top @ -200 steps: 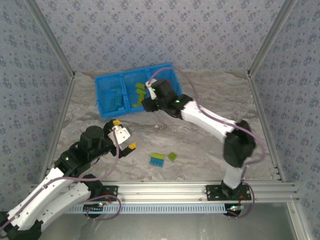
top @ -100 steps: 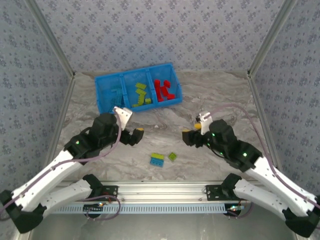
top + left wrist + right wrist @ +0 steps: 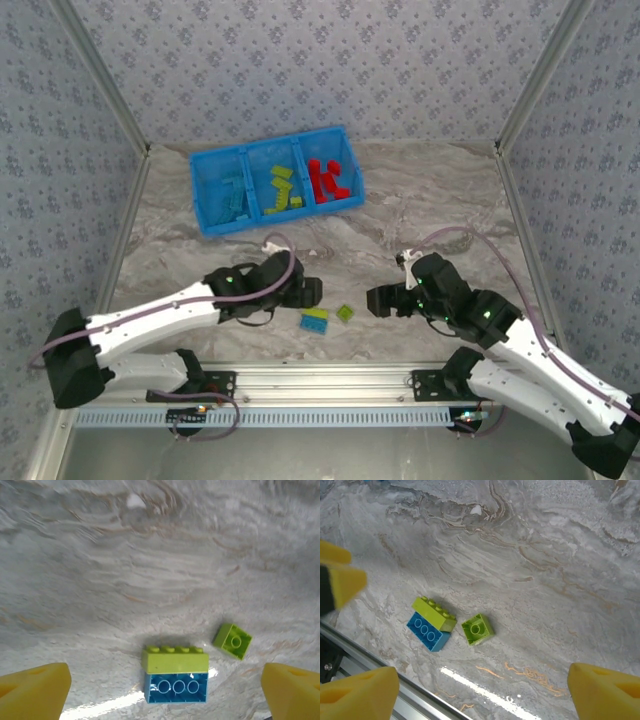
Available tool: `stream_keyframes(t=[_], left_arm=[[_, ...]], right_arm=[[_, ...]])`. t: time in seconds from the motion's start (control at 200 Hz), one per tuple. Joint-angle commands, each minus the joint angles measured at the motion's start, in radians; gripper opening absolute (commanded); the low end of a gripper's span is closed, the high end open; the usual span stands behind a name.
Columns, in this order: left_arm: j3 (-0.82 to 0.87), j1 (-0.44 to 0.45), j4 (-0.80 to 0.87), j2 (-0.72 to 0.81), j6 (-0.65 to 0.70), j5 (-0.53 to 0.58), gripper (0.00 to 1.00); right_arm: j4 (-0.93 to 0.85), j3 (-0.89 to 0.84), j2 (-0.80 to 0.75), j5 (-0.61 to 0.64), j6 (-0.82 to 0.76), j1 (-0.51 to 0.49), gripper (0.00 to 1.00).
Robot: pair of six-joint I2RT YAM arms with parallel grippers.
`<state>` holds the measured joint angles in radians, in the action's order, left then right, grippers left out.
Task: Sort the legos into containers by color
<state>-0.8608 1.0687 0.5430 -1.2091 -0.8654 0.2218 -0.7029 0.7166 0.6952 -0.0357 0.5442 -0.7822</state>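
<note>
— So, what lies loose on the counter (image 3: 430, 200)?

— Two lots, close to the near edge and about midway along it. A long lime brick (image 3: 175, 659) is pressed against a light blue brick (image 3: 176, 687) along their long sides. A small lime brick (image 3: 232, 640) sits just beside them to the right, apart and turned at an angle.

— And the tools?

— The left tool (image 3: 306, 292) hangs just left of the joined pair, its yellow pads (image 3: 37, 687) spread wide with nothing gripped. The right tool (image 3: 378, 300) is to the right of the small brick, also spread wide and empty.

— Where is the tray?

— The blue tray (image 3: 290, 217) stands toward the far edge, left of the middle, slightly askew. Its left compartment holds light blue pieces (image 3: 235, 195), the middle one lime pieces (image 3: 282, 188) and the right one red pieces (image 3: 325, 180).
</note>
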Motion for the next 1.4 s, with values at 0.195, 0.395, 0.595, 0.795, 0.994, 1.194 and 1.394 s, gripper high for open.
stream_keyframes(t=[0.195,0.395,0.595,0.795,0.994,1.194,1.394], left_arm=[[-0.085,0.054,-0.006,-0.242,0.014,-0.028,0.99],[-0.127,0.054,-0.009,-0.349,0.092,-0.082,0.99],[-0.174,0.053,0.006,-0.442,0.108,-0.095,0.93],[-0.179,0.045,0.024,-0.481,0.094,-0.08,0.78],[-0.169,0.042,0.03,-0.495,0.082,-0.074,0.67],[-0.172,0.034,0.02,-0.455,0.1,-0.062,0.57],[-0.26,-0.089,0.033,-0.27,0.208,0.024,0.54]], right_arm=[[0.005,-0.029,-0.003,-0.032,0.056,0.019,0.92],[0.008,-0.054,-0.026,-0.016,0.077,0.025,0.93],[0.021,-0.056,-0.015,-0.028,0.078,0.032,0.94],[0.002,-0.051,-0.016,-0.036,0.077,0.036,0.94],[0.014,-0.042,-0.01,-0.042,0.077,0.04,0.95],[0.016,-0.015,0.016,-0.059,0.074,0.041,0.96],[0.075,0.006,0.012,-0.105,0.063,0.04,0.97]])
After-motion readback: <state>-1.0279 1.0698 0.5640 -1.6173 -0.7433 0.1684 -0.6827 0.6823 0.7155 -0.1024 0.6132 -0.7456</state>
